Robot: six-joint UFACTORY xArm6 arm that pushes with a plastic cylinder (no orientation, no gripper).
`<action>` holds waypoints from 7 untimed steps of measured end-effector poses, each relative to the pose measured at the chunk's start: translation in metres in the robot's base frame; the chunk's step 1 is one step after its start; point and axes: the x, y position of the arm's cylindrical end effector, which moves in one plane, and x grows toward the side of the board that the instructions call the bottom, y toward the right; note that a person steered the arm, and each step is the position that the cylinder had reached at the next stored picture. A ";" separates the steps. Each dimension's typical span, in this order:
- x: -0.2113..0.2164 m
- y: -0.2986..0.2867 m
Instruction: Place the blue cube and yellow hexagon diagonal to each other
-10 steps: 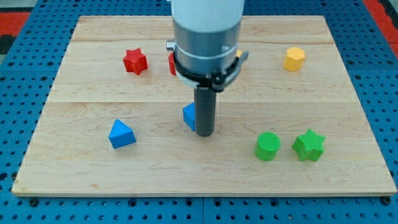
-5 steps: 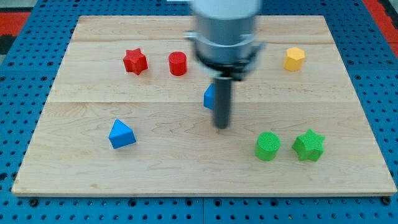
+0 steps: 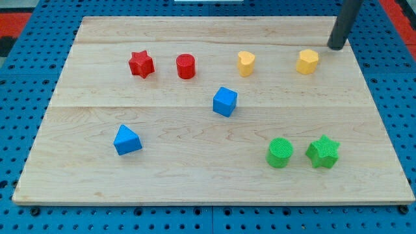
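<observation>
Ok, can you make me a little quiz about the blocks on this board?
1. True or false: my tip touches the blue cube.
2. Which block lies nearest my tip? A) the red star B) the yellow hexagon C) the green cylinder
3. Fill in: the green star sits at the green cylinder's view-____ side.

Key: 1. False, my tip stands far off at the view's top right. 2. B. 3. right.

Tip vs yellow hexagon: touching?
Apart. The camera view shows bare wood between my tip, up and to the right, and the yellow hexagon.
</observation>
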 end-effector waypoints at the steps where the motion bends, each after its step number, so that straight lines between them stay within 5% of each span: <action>1: 0.031 -0.036; 2: -0.001 -0.002; 3: -0.012 -0.062; 4: 0.028 -0.098; 6: -0.058 -0.077; 7: -0.072 -0.169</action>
